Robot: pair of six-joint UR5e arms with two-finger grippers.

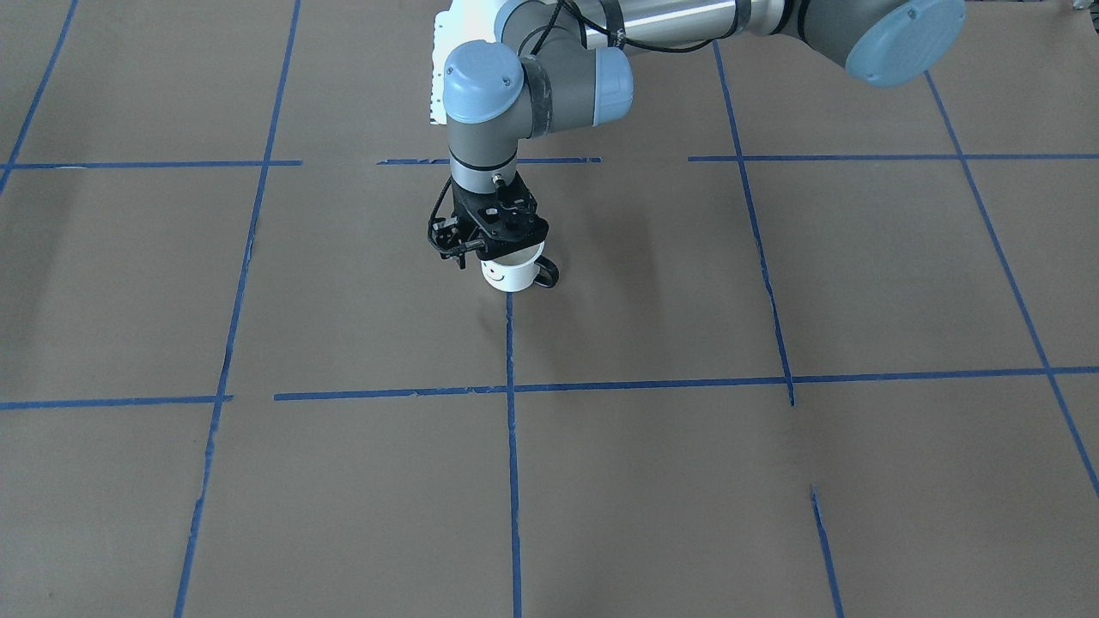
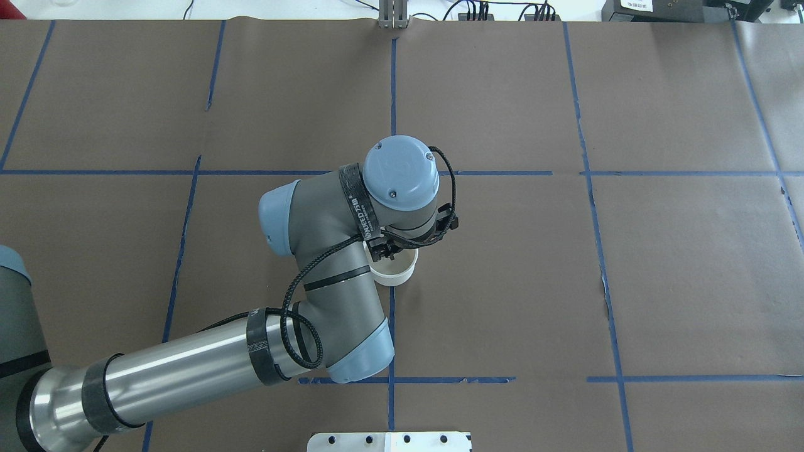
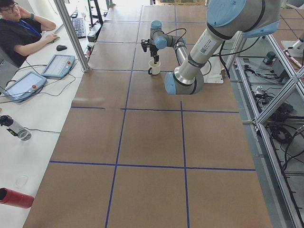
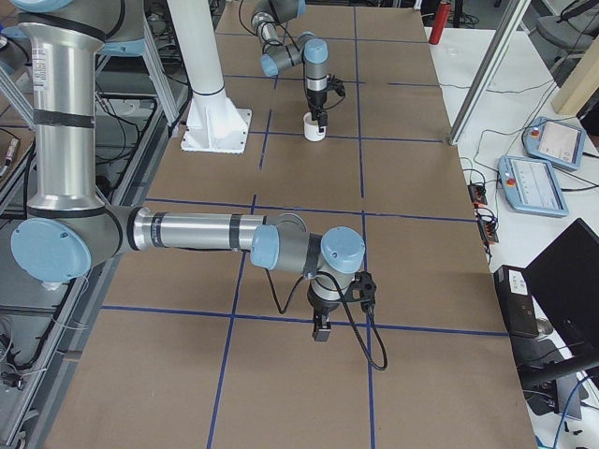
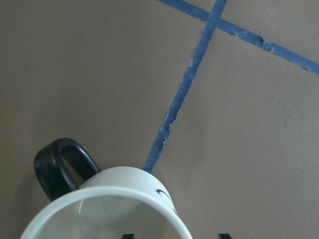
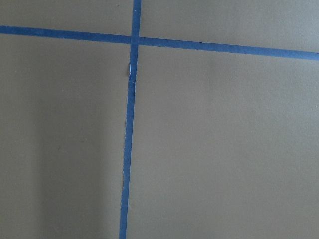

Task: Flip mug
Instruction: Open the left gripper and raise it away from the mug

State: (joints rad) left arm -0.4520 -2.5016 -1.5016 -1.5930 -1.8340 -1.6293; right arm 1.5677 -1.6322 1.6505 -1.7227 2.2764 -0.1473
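The white mug (image 1: 513, 276) stands upright with its mouth up on a blue tape line, its smiley face towards the front-facing camera and its black handle (image 1: 547, 273) to that view's right. It also shows in the overhead view (image 2: 396, 272) and the left wrist view (image 5: 124, 199). My left gripper (image 1: 498, 251) points straight down onto its rim. In the left wrist view the gripper (image 5: 176, 235) is open, with one fingertip (image 5: 128, 235) inside the mug and the other outside. My right gripper (image 4: 321, 329) hangs low over the table far away; I cannot tell whether it is open or shut.
The table (image 1: 773, 481) is brown paper with a blue tape grid. A white base plate (image 2: 389, 441) lies at the robot's edge. An operator (image 3: 14, 28), tablets (image 3: 59, 64), a bottle (image 3: 14, 127) and a red cylinder (image 3: 16, 197) are on the side bench.
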